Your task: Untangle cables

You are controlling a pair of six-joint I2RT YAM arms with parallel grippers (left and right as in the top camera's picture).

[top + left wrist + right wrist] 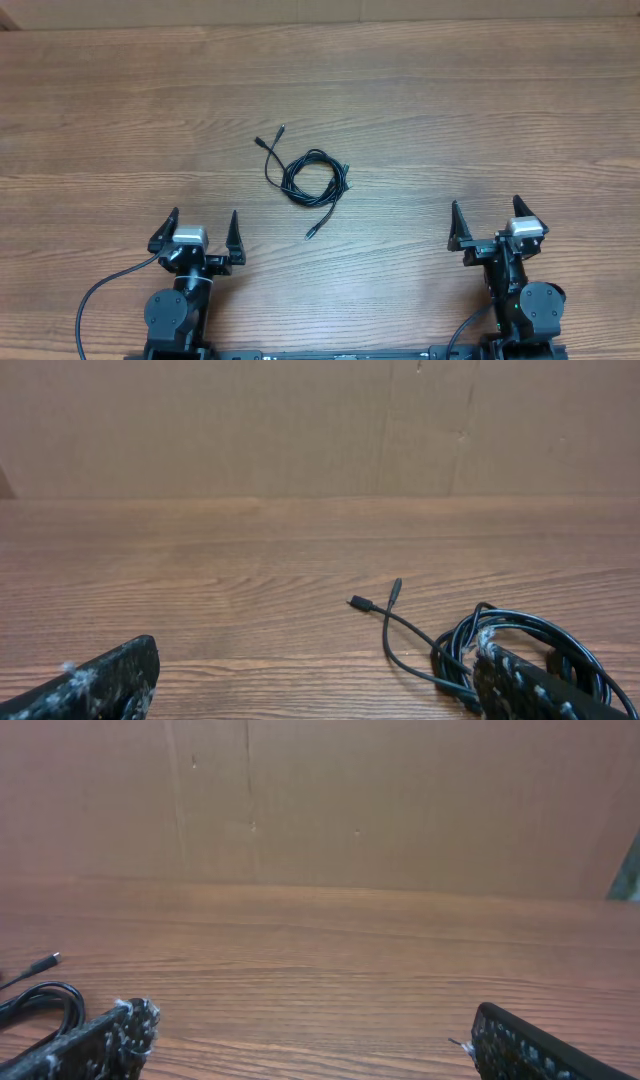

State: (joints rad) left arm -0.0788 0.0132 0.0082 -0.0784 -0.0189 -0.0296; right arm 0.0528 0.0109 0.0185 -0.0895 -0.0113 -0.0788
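Cables (pixel 312 180) are seen lying in a loose black coil near the middle of the wooden table (pixel 480 90), gathered into several overlapping loops. Two free ends (pixel 270 136) tipped with small plugs are stretched out from the coil's upper left in the overhead view, lying near one another. A third plug-tipped end (pixel 311 235) is trailed out below the coil toward the near edge. The coil is placed ahead of both arms and between them, somewhat nearer to the left one. The left gripper (pixel 203 218) is positioned at the near edge of the table, its jaws spread wide apart, and nothing is gripped between them; it is set well apart from the coil. In the left wrist view the coil is seen to the right, partly hidden behind the right-hand finger (pixel 530 685), with the two plugged ends crossed just to its left. The right gripper (pixel 485 208) is likewise spread wide and nothing is held by it; it is set well apart from the cables, off to their right. In the right wrist view only a loop and one plug tip are caught at the far left edge, beside the left-hand finger (pixel 100 1040). A plain brown wall (pixel 300 420) is seen behind the table in both wrist views.
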